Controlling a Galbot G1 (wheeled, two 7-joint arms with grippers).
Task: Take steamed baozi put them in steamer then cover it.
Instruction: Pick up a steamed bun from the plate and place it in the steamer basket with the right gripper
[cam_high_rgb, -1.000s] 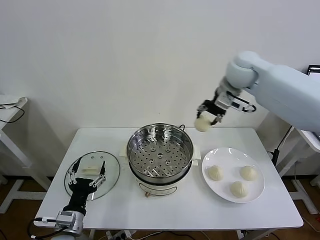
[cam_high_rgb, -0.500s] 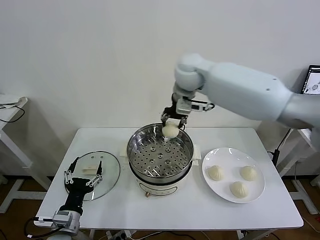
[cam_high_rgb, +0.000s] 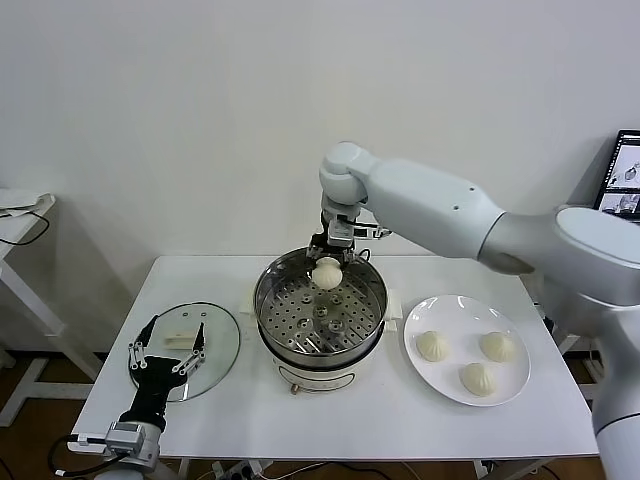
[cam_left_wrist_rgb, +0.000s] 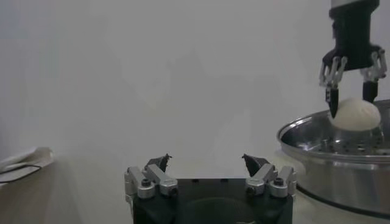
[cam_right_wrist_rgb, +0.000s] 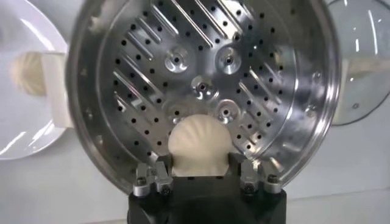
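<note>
My right gripper (cam_high_rgb: 329, 264) is shut on one cream-white baozi (cam_high_rgb: 327, 273) and holds it just over the back of the steamer (cam_high_rgb: 264, 300), above its perforated tray (cam_right_wrist_rgb: 201, 61). In the right wrist view the baozi (cam_right_wrist_rgb: 200, 143) fills the space between the fingers. Three more baozi (cam_high_rgb: 431, 346) (cam_high_rgb: 497, 346) (cam_high_rgb: 477, 378) lie on the white plate (cam_high_rgb: 450, 308) to the steamer's right. The glass cover (cam_high_rgb: 224, 345) lies flat at the table's left. My left gripper (cam_high_rgb: 168, 345) hovers open over the cover's near side, holding nothing (cam_left_wrist_rgb: 209, 163).
The steamer stands mid-table on its white base (cam_high_rgb: 320, 378). The table's front edge (cam_high_rgb: 400, 440) runs close below plate and cover. A white wall stands behind. A side table (cam_high_rgb: 20, 225) sits at far left, and a screen (cam_high_rgb: 625, 175) at far right.
My right arm swung left with the baozi, from behind the plate to over the steamer's back, and came lower. The left gripper barely shifted.
</note>
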